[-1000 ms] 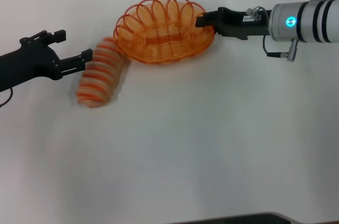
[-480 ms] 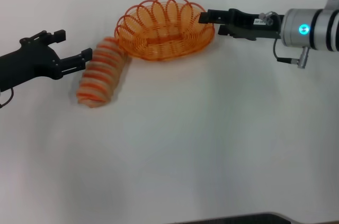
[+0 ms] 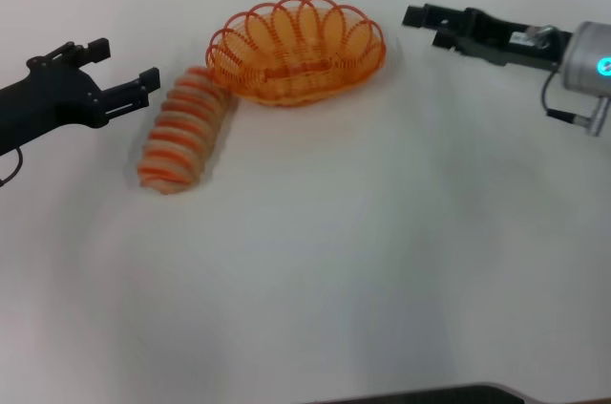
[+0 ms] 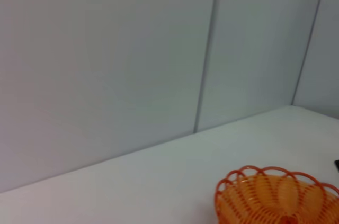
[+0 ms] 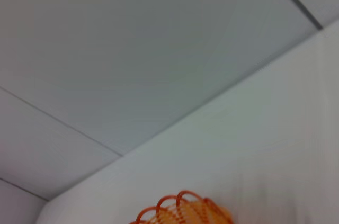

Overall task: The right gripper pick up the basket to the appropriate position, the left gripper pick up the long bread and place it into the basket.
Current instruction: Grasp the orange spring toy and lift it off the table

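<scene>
The orange wire basket point(image 3: 296, 53) rests empty on the white table at the back centre. The long bread point(image 3: 184, 129), tan with orange ridges, lies on the table just left of the basket, its far end touching the basket's rim. My left gripper point(image 3: 124, 65) is open and empty, hovering just left of the bread's far end. My right gripper point(image 3: 422, 26) is open and empty, a short gap to the right of the basket's rim. The basket also shows in the left wrist view point(image 4: 278, 197) and its rim in the right wrist view point(image 5: 183, 211).
The white table point(image 3: 334, 261) stretches bare in front of the basket and bread. A pale panelled wall point(image 4: 132, 49) stands behind the table. A dark edge point(image 3: 430, 394) runs along the table's near side.
My right gripper let go of the basket's rim and drew back to the right. The basket stayed on the table. My left gripper shifted slightly away from the bread.
</scene>
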`<state>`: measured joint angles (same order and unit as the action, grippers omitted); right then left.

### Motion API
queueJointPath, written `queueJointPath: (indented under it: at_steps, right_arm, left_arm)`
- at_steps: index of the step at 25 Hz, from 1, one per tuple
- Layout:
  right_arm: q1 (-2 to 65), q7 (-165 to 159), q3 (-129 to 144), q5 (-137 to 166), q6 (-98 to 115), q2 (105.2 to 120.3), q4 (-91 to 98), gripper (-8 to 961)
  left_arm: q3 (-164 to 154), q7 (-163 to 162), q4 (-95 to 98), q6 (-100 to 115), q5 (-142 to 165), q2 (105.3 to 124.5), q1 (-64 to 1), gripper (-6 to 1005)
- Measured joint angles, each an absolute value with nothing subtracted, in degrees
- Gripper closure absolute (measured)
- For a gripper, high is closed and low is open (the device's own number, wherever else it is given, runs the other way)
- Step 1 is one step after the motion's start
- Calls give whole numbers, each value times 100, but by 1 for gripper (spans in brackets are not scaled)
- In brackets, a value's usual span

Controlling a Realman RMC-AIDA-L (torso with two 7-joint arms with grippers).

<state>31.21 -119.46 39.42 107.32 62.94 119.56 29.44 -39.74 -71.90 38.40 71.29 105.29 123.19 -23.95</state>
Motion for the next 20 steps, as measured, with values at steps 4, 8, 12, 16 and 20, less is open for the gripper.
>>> queueJointPath:
  at_steps: [4,8,12,16,20]
  right_arm:
    - [2797,-11324,3935,10179,6670,11943,3235,105]
    - [2529,-10752,3925,9755,6988,11920,3579,108]
    - [2427,-10105,3863,9695,7278,11889,3795,110]
    - [2384,-9569,3849,9736,7614,11734,3848,111]
    - [2297,-9117,3869,9747,8089,11495,3851,109]
  left_arm:
    - [-3839,-7214,3822,7128,10516,12352,-2389,139]
    - [-3660,-7305,3661,7193,10516,12360,-2422,140]
    - [-3640,-7606,3583,7213,10519,12360,-2436,140]
    - [-3720,-8014,3547,7366,10590,12319,-2452,140]
    - [-3771,-8309,3548,7746,10695,12223,-2454,140]
